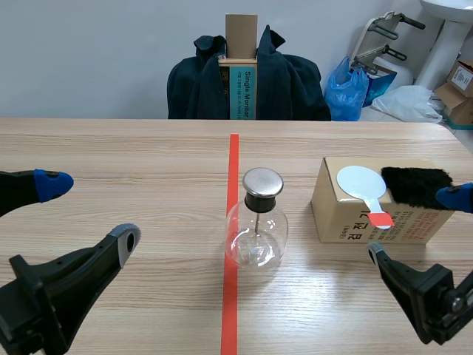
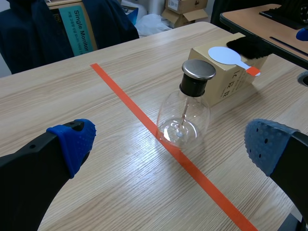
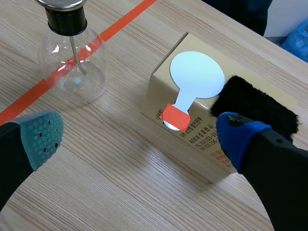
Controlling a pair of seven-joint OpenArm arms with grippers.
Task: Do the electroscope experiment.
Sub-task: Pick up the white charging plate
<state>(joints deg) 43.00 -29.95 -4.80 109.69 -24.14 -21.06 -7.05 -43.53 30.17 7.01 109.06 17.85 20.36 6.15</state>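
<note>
The electroscope [image 1: 256, 222], a clear glass flask with a round metal cap and a thin rod inside, stands on the red tape line at mid table. It also shows ahead of my left gripper [image 2: 166, 144] as the flask [image 2: 185, 113], and ahead and to the side of my right gripper [image 3: 139, 137] as the flask [image 3: 72, 57]. On a cardboard box [image 1: 347, 218] lie a white round paddle with a red handle [image 1: 362, 185] and a black fur pad [image 1: 415, 185]. Both grippers stand open and hold nothing. The left gripper [image 1: 89, 214] is near the table's left, the right gripper [image 1: 417, 225] beside the box.
A chair draped with a dark jacket [image 1: 247, 78] stands behind the table with a tall carton on it. A blue bag [image 1: 347, 89] and boxes [image 1: 458, 89] lie on the floor at the back right. The box's front face [image 3: 192, 144] sits just ahead of my right fingers.
</note>
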